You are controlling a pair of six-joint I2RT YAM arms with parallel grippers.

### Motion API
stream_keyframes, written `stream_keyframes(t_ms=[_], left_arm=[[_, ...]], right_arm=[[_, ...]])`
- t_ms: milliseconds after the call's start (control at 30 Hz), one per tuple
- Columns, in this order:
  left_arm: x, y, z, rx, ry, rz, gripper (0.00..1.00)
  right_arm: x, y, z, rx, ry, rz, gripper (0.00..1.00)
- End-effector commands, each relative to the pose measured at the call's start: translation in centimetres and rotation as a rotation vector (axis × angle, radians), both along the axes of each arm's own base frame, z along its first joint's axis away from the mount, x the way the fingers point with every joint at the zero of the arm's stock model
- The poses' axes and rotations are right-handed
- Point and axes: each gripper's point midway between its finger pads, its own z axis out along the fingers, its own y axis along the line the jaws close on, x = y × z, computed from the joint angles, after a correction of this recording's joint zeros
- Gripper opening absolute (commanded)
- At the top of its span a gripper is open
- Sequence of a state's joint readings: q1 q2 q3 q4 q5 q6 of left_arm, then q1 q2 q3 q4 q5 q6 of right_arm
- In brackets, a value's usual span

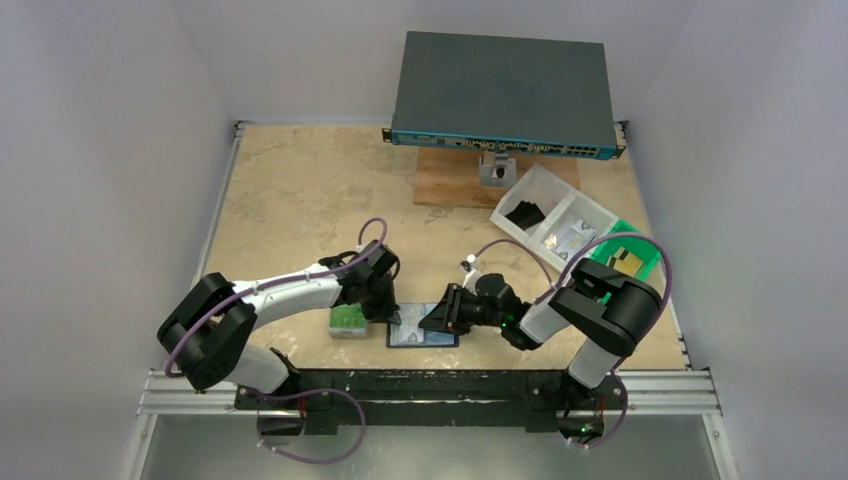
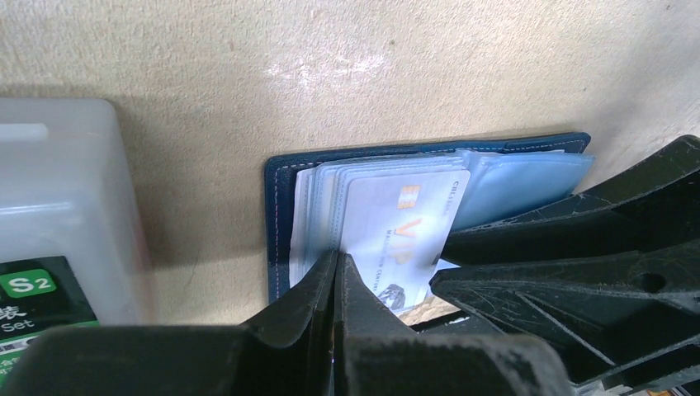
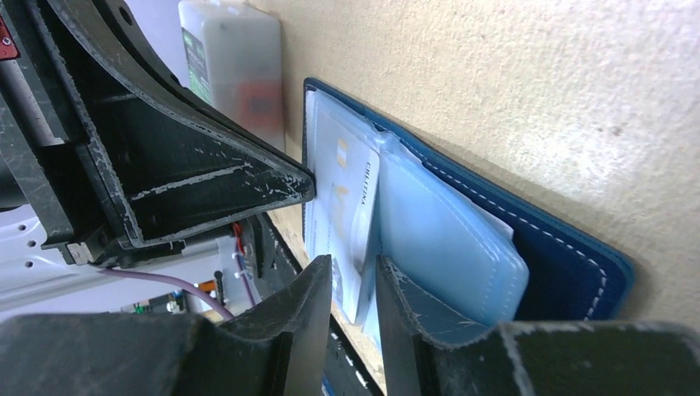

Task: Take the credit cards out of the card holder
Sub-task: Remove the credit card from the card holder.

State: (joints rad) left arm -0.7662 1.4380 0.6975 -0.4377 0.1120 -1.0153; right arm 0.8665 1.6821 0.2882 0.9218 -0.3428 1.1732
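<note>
Extraction looks barely begun: the dark navy-blue folding card holder [image 2: 429, 147] lies open on the beige table [image 2: 413, 66], pale plastic credit cards [image 2: 404, 219] all inside its light-blue sleeves [image 3: 446, 239], the left gripper [image 2: 337, 262] shut and pinning it, the right gripper [image 3: 353, 268] narrow-jawed astride one card's edge, none out

Dark network switch [image 1: 503, 92], wooden board [image 1: 450, 180], clear divided tray [image 1: 555, 215], translucent green-labelled case [image 2: 62, 206].

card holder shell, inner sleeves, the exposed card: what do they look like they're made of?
Card holder: navy leather or faux leather, matte, with pale stitching along the edge.
Sleeves: soft translucent light-blue plastic, glossy and slightly bowed.
Card: looks like stiff printed plastic, smooth, with a gold chip-like patch. Laminated card stock can't be ruled out.
</note>
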Motion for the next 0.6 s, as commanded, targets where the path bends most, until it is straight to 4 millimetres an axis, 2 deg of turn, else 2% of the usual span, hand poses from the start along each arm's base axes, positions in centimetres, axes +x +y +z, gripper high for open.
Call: stream_keyframes(t_ms=[0, 233, 567], left_arm=[[-2.29, 4.69, -3.83, 0.213, 0.070, 0.028, 0.00], [-2.29, 4.54, -3.90, 0.208, 0.073, 0.025, 0.00], [-2.29, 4.33, -3.84, 0.198, 0.075, 0.021, 0.00]], right_arm=[[-0.07, -0.32, 0.47, 0.032, 0.008, -0.004, 0.26], [0.07, -0.12, 0.39, 0.038, 0.008, 0.003, 0.17], [-0.10, 0.31, -0.37, 0.056, 0.036, 0.015, 0.17]])
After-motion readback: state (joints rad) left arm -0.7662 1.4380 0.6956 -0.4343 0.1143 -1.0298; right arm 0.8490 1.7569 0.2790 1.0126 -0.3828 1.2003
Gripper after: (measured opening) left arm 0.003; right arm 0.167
